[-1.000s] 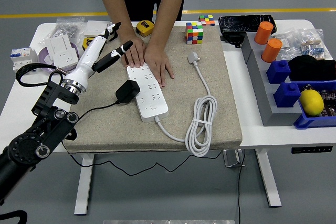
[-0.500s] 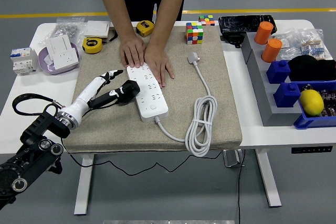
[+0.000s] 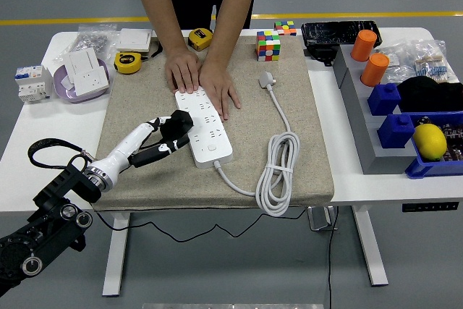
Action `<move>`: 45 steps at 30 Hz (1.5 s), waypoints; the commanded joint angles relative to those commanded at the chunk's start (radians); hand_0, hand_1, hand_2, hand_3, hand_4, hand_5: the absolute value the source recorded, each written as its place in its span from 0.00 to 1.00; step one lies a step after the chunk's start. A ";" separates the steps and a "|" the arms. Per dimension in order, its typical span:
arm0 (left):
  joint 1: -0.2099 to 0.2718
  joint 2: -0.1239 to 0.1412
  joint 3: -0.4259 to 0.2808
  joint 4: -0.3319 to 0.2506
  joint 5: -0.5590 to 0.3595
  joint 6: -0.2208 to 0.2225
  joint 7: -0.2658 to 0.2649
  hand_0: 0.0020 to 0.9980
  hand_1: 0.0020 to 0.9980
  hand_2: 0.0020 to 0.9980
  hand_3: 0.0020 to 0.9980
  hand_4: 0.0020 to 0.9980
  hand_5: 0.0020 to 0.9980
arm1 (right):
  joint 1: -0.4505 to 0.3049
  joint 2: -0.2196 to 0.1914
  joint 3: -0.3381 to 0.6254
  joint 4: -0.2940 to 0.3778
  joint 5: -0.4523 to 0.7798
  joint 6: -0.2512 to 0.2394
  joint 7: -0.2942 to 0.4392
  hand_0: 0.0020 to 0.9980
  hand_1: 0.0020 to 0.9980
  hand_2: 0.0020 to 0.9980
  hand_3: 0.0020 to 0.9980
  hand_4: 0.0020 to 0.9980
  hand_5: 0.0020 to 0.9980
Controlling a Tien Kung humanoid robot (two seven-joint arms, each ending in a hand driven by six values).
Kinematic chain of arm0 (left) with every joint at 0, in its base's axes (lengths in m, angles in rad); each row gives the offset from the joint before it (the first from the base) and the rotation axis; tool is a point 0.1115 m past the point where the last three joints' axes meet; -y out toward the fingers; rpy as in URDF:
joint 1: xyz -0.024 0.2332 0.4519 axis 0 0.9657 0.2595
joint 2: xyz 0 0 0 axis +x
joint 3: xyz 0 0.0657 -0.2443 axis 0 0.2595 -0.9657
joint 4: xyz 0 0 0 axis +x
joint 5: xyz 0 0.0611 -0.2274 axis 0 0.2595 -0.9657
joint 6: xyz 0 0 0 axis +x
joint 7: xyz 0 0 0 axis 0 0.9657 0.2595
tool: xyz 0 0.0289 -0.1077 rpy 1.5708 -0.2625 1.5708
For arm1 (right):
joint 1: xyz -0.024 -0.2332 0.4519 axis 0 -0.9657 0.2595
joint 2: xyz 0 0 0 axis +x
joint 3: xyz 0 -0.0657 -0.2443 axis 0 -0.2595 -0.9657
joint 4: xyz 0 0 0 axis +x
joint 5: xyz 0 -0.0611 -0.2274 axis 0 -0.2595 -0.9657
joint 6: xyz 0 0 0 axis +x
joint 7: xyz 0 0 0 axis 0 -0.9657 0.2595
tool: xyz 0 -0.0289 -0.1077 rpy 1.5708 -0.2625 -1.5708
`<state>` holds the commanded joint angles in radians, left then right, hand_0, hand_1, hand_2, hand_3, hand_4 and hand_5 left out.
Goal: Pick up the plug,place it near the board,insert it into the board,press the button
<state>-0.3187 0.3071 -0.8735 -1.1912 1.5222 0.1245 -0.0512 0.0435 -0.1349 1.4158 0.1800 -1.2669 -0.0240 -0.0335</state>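
The left hand [image 3: 160, 144] is open around the black plug [image 3: 176, 127], just beside the left long edge of the white board [image 3: 205, 127], whose long axis runs away from the robot.

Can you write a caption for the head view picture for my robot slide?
The robot's left hand reaches around the black plug beside the white power strip, which a person's hands steady.

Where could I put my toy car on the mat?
Bare mat lies right of the white cord, and along the front edge under the power strip. It is crowded at the strip, where the person's hands, the robot hand and the plug meet.
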 joint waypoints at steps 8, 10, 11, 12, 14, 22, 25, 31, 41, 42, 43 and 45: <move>-0.051 -0.005 0.035 0.019 0.011 -0.001 -0.004 0.94 0.98 0.93 0.90 1.00 0.94 | 0.002 -0.001 0.002 0.000 -0.003 0.000 -0.004 0.94 0.80 0.75 0.78 1.00 0.73; -0.061 -0.002 0.044 0.019 0.016 0.000 -0.005 0.94 0.97 0.93 0.90 1.00 0.95 | 0.003 -0.001 0.000 0.000 -0.001 0.000 -0.003 0.94 0.80 0.75 0.78 1.00 0.73; -0.064 -0.001 0.047 0.018 0.019 0.000 -0.005 0.94 0.97 0.93 0.90 1.00 0.95 | 0.003 -0.001 0.000 0.000 -0.002 0.000 -0.003 0.94 0.80 0.75 0.78 1.00 0.73; -0.067 0.001 0.049 0.017 0.023 0.000 -0.004 0.94 0.97 0.93 0.90 1.00 0.95 | 0.003 -0.001 0.001 0.000 -0.002 0.000 -0.003 0.94 0.80 0.75 0.78 1.00 0.73; -0.071 0.003 0.054 0.013 0.028 0.002 -0.004 0.94 0.97 0.93 0.90 1.00 0.95 | 0.004 -0.001 0.001 0.000 -0.002 0.000 -0.003 0.94 0.80 0.75 0.78 1.00 0.73; -0.097 0.013 0.071 0.007 0.139 0.003 0.007 0.95 0.97 0.93 0.89 1.00 0.95 | 0.006 -0.002 0.002 0.000 -0.004 0.000 -0.004 0.94 0.80 0.75 0.78 1.00 0.73; -0.111 0.014 0.079 0.010 0.157 0.000 0.011 0.95 0.97 0.93 0.89 1.00 0.95 | 0.009 -0.002 0.001 0.000 -0.003 0.000 -0.003 0.94 0.80 0.75 0.78 1.00 0.73; -0.131 0.018 0.099 0.017 0.202 0.000 0.016 0.95 0.97 0.93 0.90 1.00 0.96 | 0.009 -0.003 0.004 0.000 -0.005 -0.001 -0.006 0.94 0.80 0.75 0.78 1.00 0.74; -0.149 0.033 0.123 0.008 0.302 0.000 0.026 0.95 0.97 0.93 0.90 1.00 0.98 | 0.008 -0.003 0.006 0.000 -0.006 0.000 -0.006 0.94 0.80 0.75 0.78 1.00 0.74; -0.151 0.033 0.126 0.008 0.314 -0.001 0.028 0.95 0.97 0.93 0.90 1.00 0.98 | 0.008 -0.003 0.006 0.000 -0.006 0.000 -0.006 0.94 0.80 0.75 0.78 1.00 0.74; -0.153 0.033 0.128 0.007 0.321 -0.002 0.029 0.95 0.97 0.93 0.90 1.00 0.98 | 0.008 -0.003 0.006 0.000 -0.006 0.000 -0.006 0.94 0.80 0.75 0.78 1.00 0.74; -0.158 0.032 0.136 0.009 0.330 -0.004 0.031 0.95 0.97 0.93 0.90 1.00 0.98 | 0.009 -0.003 0.005 0.000 -0.006 0.000 -0.005 0.94 0.80 0.75 0.78 1.00 0.74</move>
<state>-0.4770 0.3396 -0.7375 -1.1818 1.8523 0.1201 -0.0206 0.0523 -0.1383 1.4207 0.1800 -1.2730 -0.0243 -0.0389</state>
